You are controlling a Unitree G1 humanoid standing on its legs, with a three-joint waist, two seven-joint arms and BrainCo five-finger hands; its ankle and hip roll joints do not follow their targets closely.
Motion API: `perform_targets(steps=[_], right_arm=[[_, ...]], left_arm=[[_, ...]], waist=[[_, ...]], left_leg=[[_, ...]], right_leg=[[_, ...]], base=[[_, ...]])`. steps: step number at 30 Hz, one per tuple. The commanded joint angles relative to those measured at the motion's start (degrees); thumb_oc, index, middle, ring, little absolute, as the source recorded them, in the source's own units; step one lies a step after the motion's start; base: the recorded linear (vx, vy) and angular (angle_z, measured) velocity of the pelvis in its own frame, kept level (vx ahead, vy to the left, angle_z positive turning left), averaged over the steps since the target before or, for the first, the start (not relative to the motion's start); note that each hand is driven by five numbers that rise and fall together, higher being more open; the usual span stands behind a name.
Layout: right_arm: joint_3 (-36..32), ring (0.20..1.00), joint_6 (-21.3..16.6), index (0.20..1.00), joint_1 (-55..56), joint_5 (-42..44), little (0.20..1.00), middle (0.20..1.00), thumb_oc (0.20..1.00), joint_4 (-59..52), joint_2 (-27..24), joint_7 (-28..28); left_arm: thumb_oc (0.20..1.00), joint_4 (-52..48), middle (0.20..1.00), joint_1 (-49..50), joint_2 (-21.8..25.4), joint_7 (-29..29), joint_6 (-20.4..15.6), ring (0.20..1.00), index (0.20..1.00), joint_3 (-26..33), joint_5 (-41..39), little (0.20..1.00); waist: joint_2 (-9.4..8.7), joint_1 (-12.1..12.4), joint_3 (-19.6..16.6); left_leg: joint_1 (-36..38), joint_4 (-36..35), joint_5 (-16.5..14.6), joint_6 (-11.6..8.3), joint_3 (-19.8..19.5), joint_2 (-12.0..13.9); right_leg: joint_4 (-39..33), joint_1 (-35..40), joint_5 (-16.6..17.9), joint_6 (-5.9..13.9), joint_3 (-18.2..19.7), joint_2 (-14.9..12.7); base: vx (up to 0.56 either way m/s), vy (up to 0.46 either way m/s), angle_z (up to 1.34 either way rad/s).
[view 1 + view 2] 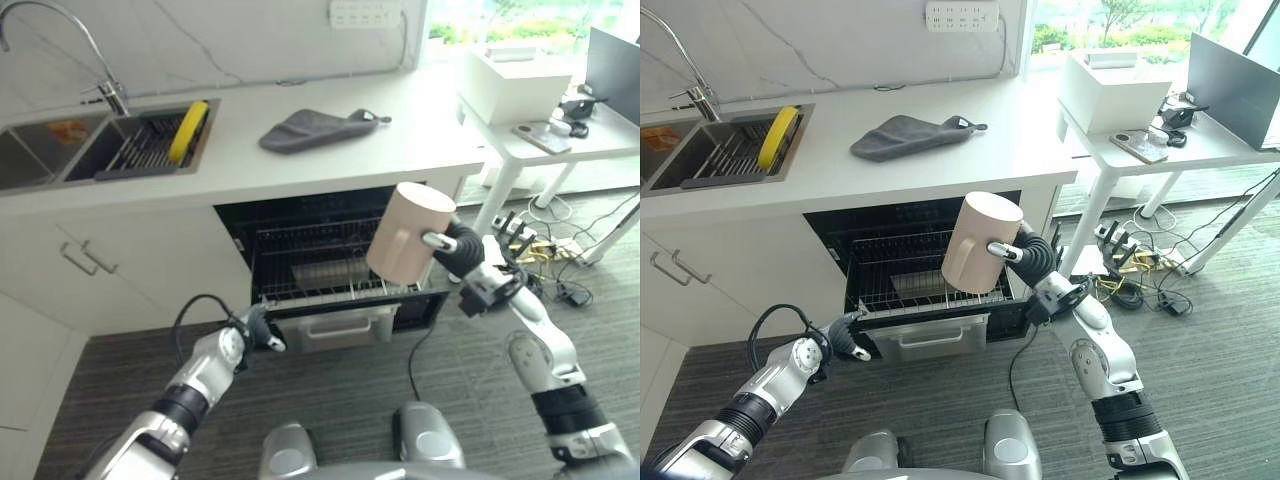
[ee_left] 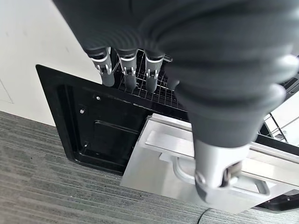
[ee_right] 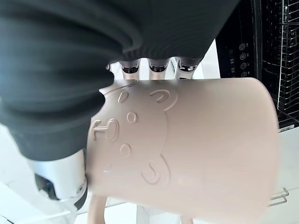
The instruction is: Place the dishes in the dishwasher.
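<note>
Dishwasher open, pink mug held above its rack

Dishwasher (image 1: 330, 260), black, built in under white stone counter (image 1: 330, 150), stands open with wire lower rack (image 1: 920, 275) pulled forward and silver front panel below rack's front edge. Steel sink (image 1: 60, 150) sits at counter's left end, holding a dark drying rack with yellow dish (image 1: 188, 130) standing on edge in it; chrome tap (image 1: 70, 40) behind. Grey folded cloth (image 1: 315, 128) lies on counter above dishwasher, well apart from sink. White side table (image 1: 1160, 140) stands to the right.

Pale pink ceramic mug (image 1: 408, 232), embossed bear face on its side, is tilted in the air above rack's right part, not touching it. Right hand (image 1: 1025, 252) holds it: fingers curled over mug wall, thumb (image 3: 58, 179) pressed near the handle, seen close in right wrist view.

Left hand (image 1: 255, 328) is low at rack's front left corner; fingers (image 2: 128, 70) point straight toward the wire rack, thumb (image 2: 217, 175) in front of the panel's handle, grasping nothing.
</note>
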Motion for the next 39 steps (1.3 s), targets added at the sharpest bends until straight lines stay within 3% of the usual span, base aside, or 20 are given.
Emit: perform_targets(steps=[1, 4, 5, 9, 10, 11, 12, 17, 19, 21, 28, 31, 32, 35, 39], right_arm=[[-2.5, 0.200, -0.8, 0.200, 0.6, 0.5, 0.200, 0.200, 0.200, -5.8, 2.2, 2.0], [-2.4, 0.200, -0.8, 0.200, 1.5, 0.1, 0.200, 0.200, 0.200, -6.3, 2.0, 2.4], [-2.7, 0.200, -2.0, 0.200, 2.5, 0.2, 0.200, 0.200, 0.200, -6.4, 1.4, 2.5], [-4.3, 0.200, -5.8, 0.200, 5.5, 0.9, 0.200, 0.200, 0.200, -6.7, 0.4, 1.2], [-4.7, 0.200, -7.1, 0.200, 6.2, 1.5, 0.200, 0.200, 0.200, -6.4, 0.3, 0.6], [-5.0, 0.200, -10.1, 0.200, 6.7, 1.2, 0.200, 0.200, 0.200, -5.3, 0.7, -1.0], [-5.1, 0.200, -11.3, 0.200, 6.6, 1.5, 0.200, 0.200, 0.200, -4.9, 0.8, -1.6], [-6.7, 0.200, -16.2, 0.200, 5.2, 2.5, 0.200, 0.200, 0.200, -4.5, -0.3, -3.6], [-7.1, 0.200, -16.8, 0.200, 4.9, 2.5, 0.200, 0.200, 0.200, -4.7, -0.7, -3.9], [-8.6, 0.200, -16.6, 0.200, 4.6, 1.2, 0.200, 0.200, 0.200, -5.9, -0.5, -3.5], [-8.5, 0.200, -14.1, 0.200, 4.8, -0.1, 0.200, 0.200, 0.200, -7.8, 0.5, -5.1], [-4.8, 0.200, -18.1, 0.200, -1.7, -1.4, 0.200, 0.200, 0.200, -5.5, 0.3, -7.7], [-4.8, 0.200, -18.3, 0.200, -2.3, -1.6, 0.200, 0.200, 0.200, -5.3, 0.3, -7.8], [-3.0, 0.200, -18.1, 0.200, -9.3, -2.4, 0.200, 0.200, 0.200, -5.0, -0.2, -8.7], [-0.8, 0.200, -17.2, 0.200, -14.9, -2.9, 0.200, 0.200, 0.200, -4.4, -1.4, -10.4]], left_arm=[[1.000, 3.8, 1.000, 1.7, -0.9, 1.8, 0.2, 1.000, 1.000, -1.0, 1.8, 1.000], [1.000, 6.6, 1.000, 1.7, -1.3, 8.7, -2.7, 1.000, 1.000, 0.3, 0.9, 1.000], [1.000, 4.0, 1.000, 2.0, -0.2, 14.6, -7.1, 1.000, 1.000, 2.0, -0.5, 1.000], [1.000, -7.3, 1.000, 4.4, 3.0, 22.9, -13.1, 1.000, 1.000, 8.2, -4.7, 1.000], [1.000, -10.1, 1.000, 6.0, 3.9, 25.5, -15.8, 1.000, 1.000, 10.8, -6.5, 1.000], [1.000, -15.9, 1.000, 7.7, 4.4, 29.4, -19.8, 1.000, 1.000, 15.7, -9.1, 1.000], [1.000, -18.1, 1.000, 7.9, 4.3, 31.4, -21.4, 1.000, 1.000, 17.2, -9.6, 1.000], [1.000, -25.0, 1.000, 6.5, 3.0, 39.4, -25.2, 1.000, 1.000, 20.8, -12.2, 1.000], [1.000, -25.3, 1.000, 6.1, 3.0, 40.7, -26.4, 1.000, 1.000, 20.7, -11.4, 1.000], [1.000, -25.7, 1.000, 5.0, 2.4, 40.7, -28.8, 1.000, 1.000, 21.5, -10.9, 1.000], [1.000, -27.1, 1.000, 6.2, 1.9, 37.3, -28.8, 1.000, 1.000, 22.6, -10.4, 1.000], [1.000, -25.2, 1.000, -1.5, 3.2, 40.1, -25.4, 1.000, 1.000, 17.8, -9.7, 1.000], [1.000, -24.9, 1.000, -2.3, 3.3, 40.5, -25.5, 1.000, 1.000, 17.6, -9.6, 1.000], [1.000, -22.1, 1.000, -9.7, 5.2, 40.7, -22.3, 1.000, 1.000, 14.7, -10.7, 1.000], [1.000, -19.7, 1.000, -14.7, 6.0, 38.5, -18.6, 1.000, 1.000, 10.8, -11.9, 1.000]], waist=[[-0.71, -0.4, -2.0], [-1.03, -0.7, -2.4], [-1.05, -0.5, -2.6], [-0.66, 1.1, -3.2], [-0.66, 1.5, -3.5], [-0.80, 2.6, -4.3], [-0.90, 3.1, -4.8], [-1.66, 4.0, -8.3], [-1.62, 3.9, -9.0], [-1.64, 3.5, -11.4], [-1.50, 3.7, -11.2], [-1.31, 4.0, -5.3], [-1.30, 4.0, -5.0], [-0.76, 2.9, 1.4], [-0.05, 2.1, 5.8]], left_leg=[[-4.5, -1.0, 8.4, -1.56, -0.1, 4.1], [-3.9, -2.0, 8.8, -1.60, 0.4, 4.0], [-3.1, -3.5, 9.3, -1.74, 0.6, 3.8], [-1.0, -7.8, 10.6, -1.85, 0.4, 2.8], [0.3, -10.6, 11.3, -1.77, 0.3, 2.1], [3.0, -17.6, 12.9, -1.73, 0.3, 0.5], [4.2, -21.0, 13.8, -1.76, 0.4, -0.2], [9.2, -34.4, 16.7, -1.48, 0.9, -2.1], [9.7, -35.2, 16.3, -1.39, 0.9, -2.3], [10.9, -35.2, 13.6, -0.57, 0.7, -3.1], [10.2, -35.2, 12.7, -0.03, 0.5, -3.6], [4.0, -35.2, 14.3, 0.04, -0.3, -3.5], [3.5, -35.2, 14.5, 0.05, -0.3, -3.5], [-2.4, -35.2, 16.6, -0.01, -0.9, -3.5], [-6.6, -35.2, 17.8, -0.52, -1.5, -3.8]], right_leg=[[-6.0, 3.1, 4.4, 2.86, -0.4, -3.0], [-6.6, 3.2, 5.1, 3.15, 0.0, -3.1], [-7.7, 3.5, 5.4, 3.36, -0.1, -3.0], [-11.0, 4.3, 6.3, 3.81, -0.8, -2.7], [-13.0, 4.7, 6.9, 4.05, -1.0, -2.6], [-18.4, 6.1, 8.4, 4.55, -2.1, -2.5], [-21.0, 7.0, 9.1, 4.67, -2.8, -2.3], [-32.1, 11.2, 13.6, 5.06, -5.5, -2.3], [-33.5, 11.9, 14.1, 5.05, -6.1, -2.2], [-34.7, 12.9, 13.9, 4.52, -6.7, -1.8], [-34.9, 11.9, 13.4, 3.81, -6.6, -1.3], [-34.9, 5.8, 15.1, 3.86, -5.4, -1.4], [-34.9, 5.4, 15.3, 3.83, -5.3, -1.4], [-34.9, -0.1, 16.9, 3.61, -2.7, -1.1], [-34.8, -4.2, 17.7, 4.03, -0.9, -1.1]], base=[[0.00, 0.000, 0.00], [0.05, 0.006, -0.02], [0.00, 0.000, 0.00], [-0.01, -0.006, 0.02], [-0.16, -0.035, 0.16], [-0.22, -0.034, 0.22], [-0.27, -0.029, 0.27], [-0.20, -0.008, 0.31], [-0.10, 0.001, 0.09], [-0.05, -0.007, 0.07], [0.05, -0.033, 0.07], [-0.32, -0.068, 0.01], [-0.34, -0.024, 0.02], [-0.28, 0.023, -0.08], [-0.12, 0.067, -0.12]])
